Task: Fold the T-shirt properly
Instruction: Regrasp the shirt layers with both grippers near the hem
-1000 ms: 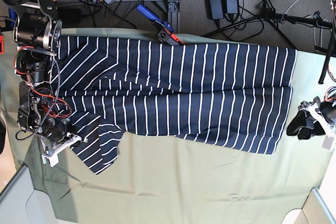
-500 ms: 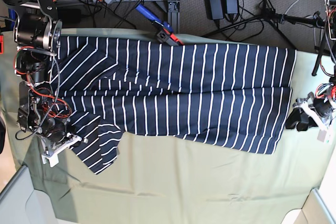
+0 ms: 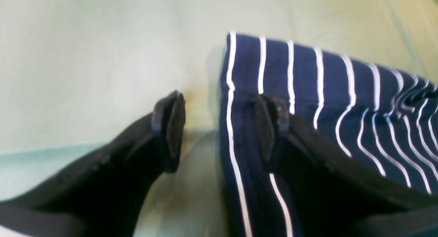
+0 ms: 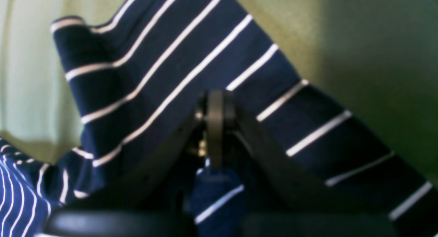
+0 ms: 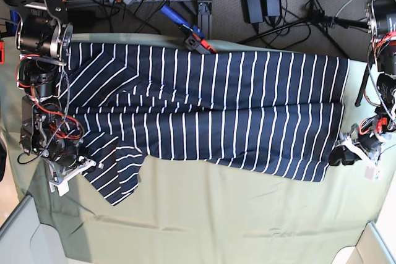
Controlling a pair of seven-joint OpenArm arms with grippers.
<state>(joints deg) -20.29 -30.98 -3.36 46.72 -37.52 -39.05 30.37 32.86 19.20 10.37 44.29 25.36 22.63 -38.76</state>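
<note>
The bench [image 5: 216, 227], draped in pale green cloth, carries the T-shirt [image 5: 210, 112], spread flat across its far half. The right claw [image 4: 215, 127] is shut and empty above a sleeve, the striped fabric lying beneath its closed tips. The left claw [image 3: 219, 127] stands wide apart at the hem corner: one finger [image 3: 270, 127] over the stripes, the other over bare cloth, gripping nothing.

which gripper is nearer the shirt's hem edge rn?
Left. The left gripper straddles the T-shirt hem, jaws open, one finger over the fabric. The right gripper is at the opposite end, shut and empty above a sleeve.
</note>
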